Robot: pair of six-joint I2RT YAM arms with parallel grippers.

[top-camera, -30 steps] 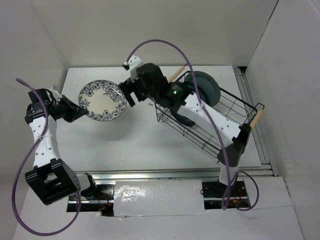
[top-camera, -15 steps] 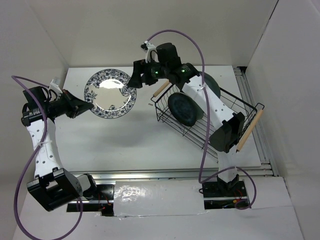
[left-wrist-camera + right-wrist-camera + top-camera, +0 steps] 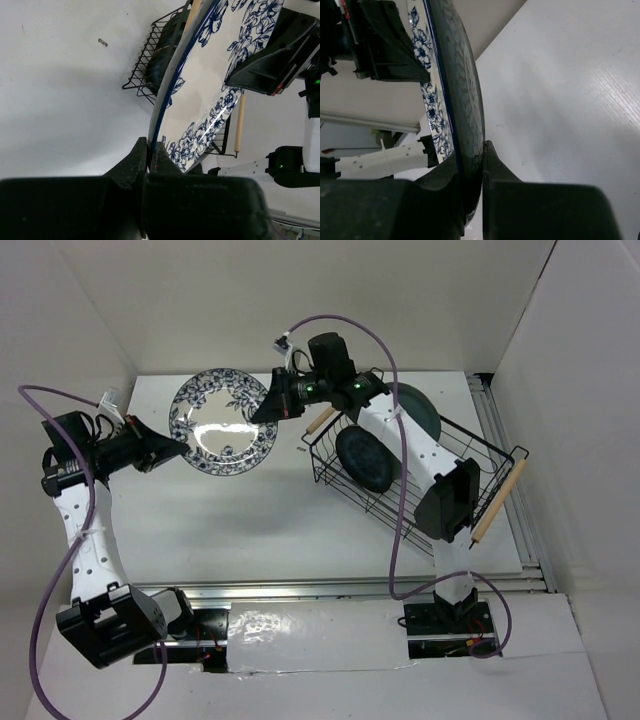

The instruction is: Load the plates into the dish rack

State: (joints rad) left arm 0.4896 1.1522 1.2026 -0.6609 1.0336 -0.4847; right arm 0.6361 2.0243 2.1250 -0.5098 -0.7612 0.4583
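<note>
White matte table (image 3: 270, 520), boxed in by plain white walls (image 3: 300, 300) on three sides, with a metal rail (image 3: 330, 587) along the near edge.

Top view: shows the white plate with blue floral pattern (image 3: 223, 435) held above the table at rear left, pinched from both sides. Shows the left gripper (image 3: 180, 448) clamped on its left rim and the right gripper (image 3: 268, 412) clamped on its right rim. Places the dish rack (image 3: 480, 455) at rear right, set askew to the table edge, with a grey-teal plate (image 3: 422, 410) and a darker plate (image 3: 365, 460) standing on edge inside, and light wooden handles (image 3: 497, 502) at both ends.

Left wrist view: presents the floral plate nearly edge-on, rim seated between closed fingers (image 3: 135, 160). Adds a close look at a small dark speck (image 3: 103, 42) on the table, only faint from above. Catches one corner of the rack beyond the plate.

Right wrist view: gives the plate's shaded underside and floral border, rim wedged between closed jaws. Leaves the rack out of frame; picks up the left gripper across the plate.
</note>
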